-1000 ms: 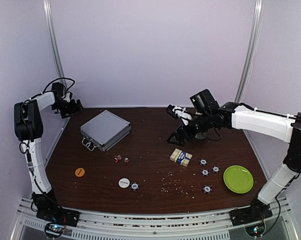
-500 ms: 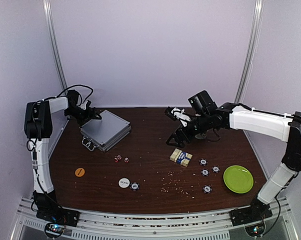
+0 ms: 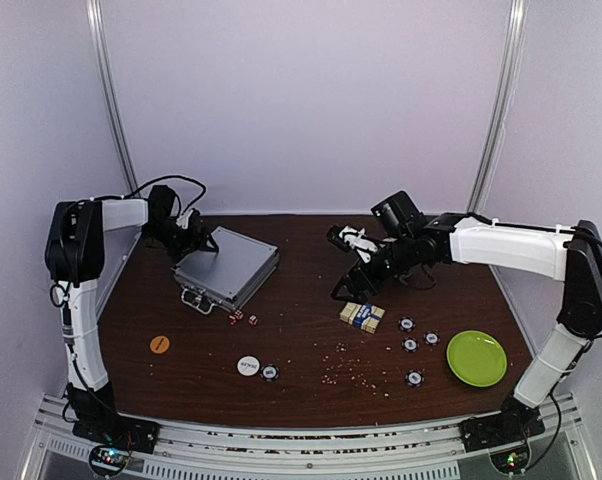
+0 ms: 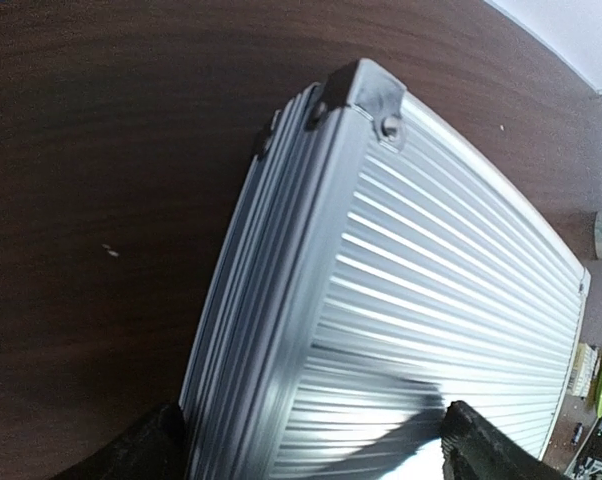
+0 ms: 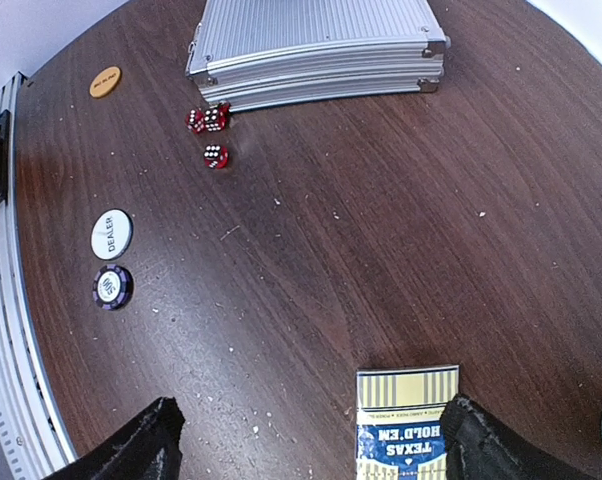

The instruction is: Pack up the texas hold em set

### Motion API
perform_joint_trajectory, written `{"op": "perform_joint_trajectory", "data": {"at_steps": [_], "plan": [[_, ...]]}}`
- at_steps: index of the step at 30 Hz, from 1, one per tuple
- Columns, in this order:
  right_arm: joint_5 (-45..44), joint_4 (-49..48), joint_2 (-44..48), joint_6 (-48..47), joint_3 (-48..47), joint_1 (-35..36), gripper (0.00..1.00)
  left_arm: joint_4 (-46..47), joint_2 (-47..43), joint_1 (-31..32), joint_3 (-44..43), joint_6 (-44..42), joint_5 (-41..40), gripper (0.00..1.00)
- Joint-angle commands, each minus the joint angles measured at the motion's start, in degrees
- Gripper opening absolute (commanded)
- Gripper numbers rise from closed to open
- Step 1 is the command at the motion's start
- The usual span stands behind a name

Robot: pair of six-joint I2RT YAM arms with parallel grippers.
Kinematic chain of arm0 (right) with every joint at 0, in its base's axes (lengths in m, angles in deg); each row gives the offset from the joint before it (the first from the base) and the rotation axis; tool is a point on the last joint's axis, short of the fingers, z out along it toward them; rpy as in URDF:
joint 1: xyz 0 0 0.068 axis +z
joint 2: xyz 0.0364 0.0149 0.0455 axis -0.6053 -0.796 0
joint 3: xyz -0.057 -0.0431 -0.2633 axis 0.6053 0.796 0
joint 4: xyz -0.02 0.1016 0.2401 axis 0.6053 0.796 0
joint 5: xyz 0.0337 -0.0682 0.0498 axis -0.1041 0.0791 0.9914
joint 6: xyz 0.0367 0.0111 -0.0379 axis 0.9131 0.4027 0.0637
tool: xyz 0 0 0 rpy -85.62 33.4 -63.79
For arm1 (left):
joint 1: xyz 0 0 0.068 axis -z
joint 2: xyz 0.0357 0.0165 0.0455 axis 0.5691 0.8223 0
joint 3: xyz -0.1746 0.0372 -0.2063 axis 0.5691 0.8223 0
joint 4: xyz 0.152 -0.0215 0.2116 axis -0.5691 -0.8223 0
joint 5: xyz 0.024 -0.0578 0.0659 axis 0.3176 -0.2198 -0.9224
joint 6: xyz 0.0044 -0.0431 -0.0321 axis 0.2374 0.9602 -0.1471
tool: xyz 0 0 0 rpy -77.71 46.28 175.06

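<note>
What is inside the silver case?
Nothing inside can be seen. The silver case is shut, and its ribbed lid covers whatever it holds. The red dice, card deck and chips lie outside it on the table.

I'm seeing a silver case (image 5: 311, 45), ribbed in fine parallel lines, with silver metal corner caps. Dice (image 5: 209, 120) are red with white pips. The deck (image 5: 408, 425) shows blue with cream stripes. One white disc (image 5: 111, 234), one orange disc (image 5: 105, 81), a dark chip (image 5: 111, 287) with white edge marks. The table (image 3: 301, 340) is dark brown woodgrain, the plate (image 3: 476, 358) lime green.
</note>
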Motion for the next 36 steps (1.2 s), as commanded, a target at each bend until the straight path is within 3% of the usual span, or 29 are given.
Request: {"op": "perform_joint_trajectory", "data": {"at_steps": [1,24,36], "plan": [[0.3,0.7,-2.4,0.9,-1.8,0.3,0.91,2.2,-3.2,6.1,3.8,2.7,3.7,0.89],[4.5,9.2,-19.4,2.9,-17.6,-0.7,0.9,14.6,-20.5,20.4,23.7,11.1,1.5,0.87],[7.4,10.1,-20.2,3.5,-17.5,-0.8,0.86,15.1,-25.8,20.9,30.0,13.4,-4.8,0.87]]}}
